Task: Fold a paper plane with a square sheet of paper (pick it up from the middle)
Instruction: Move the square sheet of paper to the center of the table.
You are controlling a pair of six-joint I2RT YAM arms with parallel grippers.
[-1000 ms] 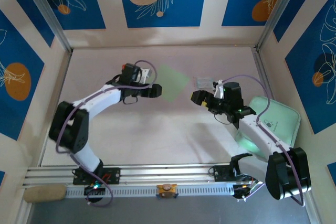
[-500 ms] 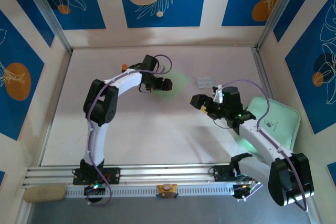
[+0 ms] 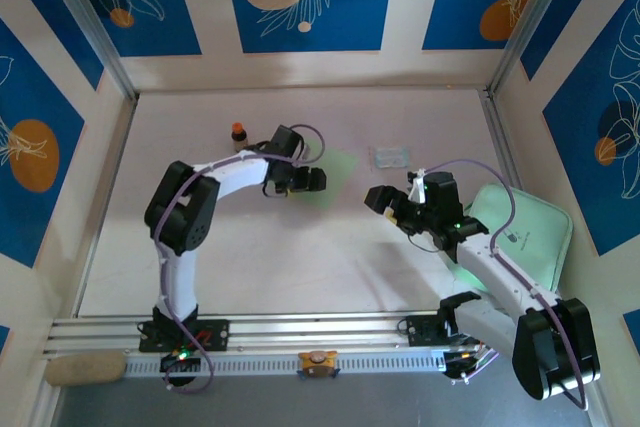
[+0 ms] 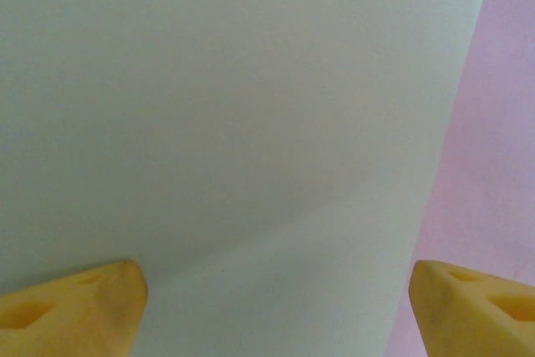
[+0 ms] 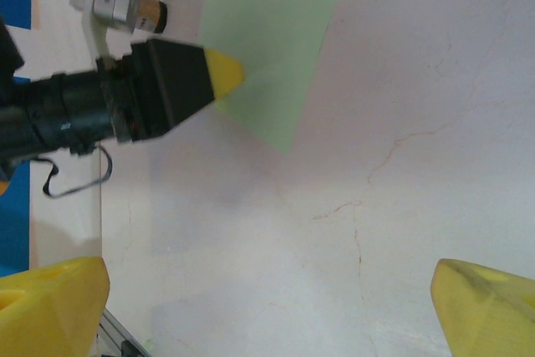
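The green sheet of paper [image 3: 341,168] lies flat on the table [image 3: 300,257], toward the back, between the two arms. The left gripper [image 3: 317,181] sits right over its left part, fingers [image 4: 75,305] spread wide, nothing pinched. The right gripper [image 3: 381,205] hangs just right of the sheet, wide open and empty too.

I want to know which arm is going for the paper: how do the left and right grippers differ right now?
The left gripper hangs over the square sheet of paper; the right gripper hangs over bare table beside it. The left gripper reaches rightward, the right gripper leftward. Both stand open.
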